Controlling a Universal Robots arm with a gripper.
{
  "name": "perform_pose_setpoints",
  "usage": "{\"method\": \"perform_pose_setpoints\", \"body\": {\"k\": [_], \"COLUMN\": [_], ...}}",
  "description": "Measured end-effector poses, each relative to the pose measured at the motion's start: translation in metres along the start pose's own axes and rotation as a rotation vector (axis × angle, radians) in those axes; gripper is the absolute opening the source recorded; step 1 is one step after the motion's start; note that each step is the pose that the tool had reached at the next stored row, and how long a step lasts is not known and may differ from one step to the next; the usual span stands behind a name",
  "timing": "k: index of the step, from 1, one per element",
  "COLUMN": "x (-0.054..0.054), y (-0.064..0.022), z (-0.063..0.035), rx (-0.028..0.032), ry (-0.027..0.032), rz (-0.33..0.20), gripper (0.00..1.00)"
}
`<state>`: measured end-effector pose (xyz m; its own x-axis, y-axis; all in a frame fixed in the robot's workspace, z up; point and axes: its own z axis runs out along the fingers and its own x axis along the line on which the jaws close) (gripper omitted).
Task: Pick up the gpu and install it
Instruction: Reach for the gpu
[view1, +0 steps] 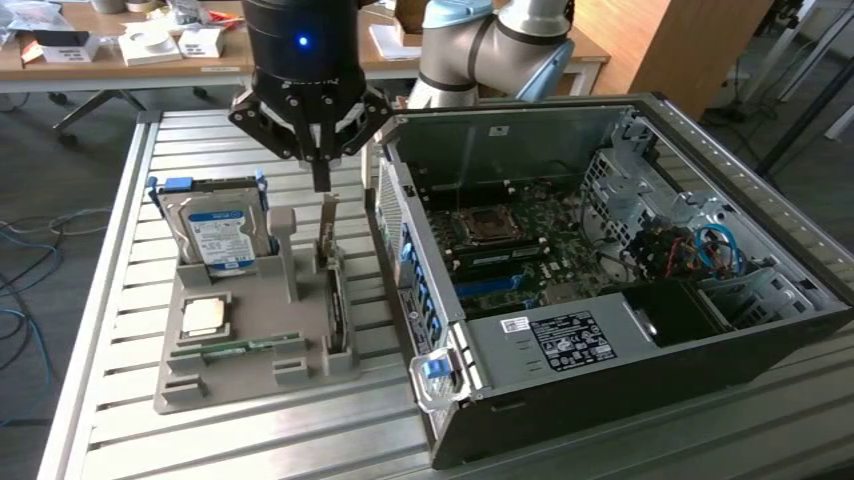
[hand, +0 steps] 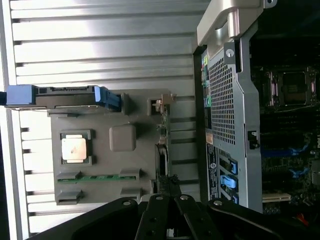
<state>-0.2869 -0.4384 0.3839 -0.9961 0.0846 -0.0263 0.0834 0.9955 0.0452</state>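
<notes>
**Exterior view: claw shut, poised over the standing gpu**

Exterior view first: the black claw (view1: 320, 183) hangs point-down from the arm, its two fingers pressed together into one narrow tip with nothing between them. Right under that tip stands the gpu (view1: 335, 305), a thin flat dark card set on edge in a slot of the grey moulded plastic holder (view1: 187, 385), its slim silvery end bracket rising toward the claw. From where I stand I cannot tell whether the tip touches the bracket or stops just short of it.

Beside the claw, toward the exterior view's left, the boxy silver hard drive with a blue label and blue side rails (view1: 220, 235) leans upright in the same holder. Below it lie a square metal-topped processor chip (view1: 203, 316) and a narrow green memory stick (view1: 247, 347). On the claw's other side, toward the exterior view's right, the open black computer case (view1: 627, 400) lies on the slatted metal table (view1: 120, 200), its motherboard (view1: 534, 235) exposed.
</notes>
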Motion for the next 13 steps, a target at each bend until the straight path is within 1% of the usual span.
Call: {"method": "perform_pose_setpoints", "body": {"k": [13], "x": [0.001], "y": [-0.0161], "z": [-0.0005], "rx": [0.0004], "ry": [-0.0001], "rz": [0.000], "gripper": [0.11]}}
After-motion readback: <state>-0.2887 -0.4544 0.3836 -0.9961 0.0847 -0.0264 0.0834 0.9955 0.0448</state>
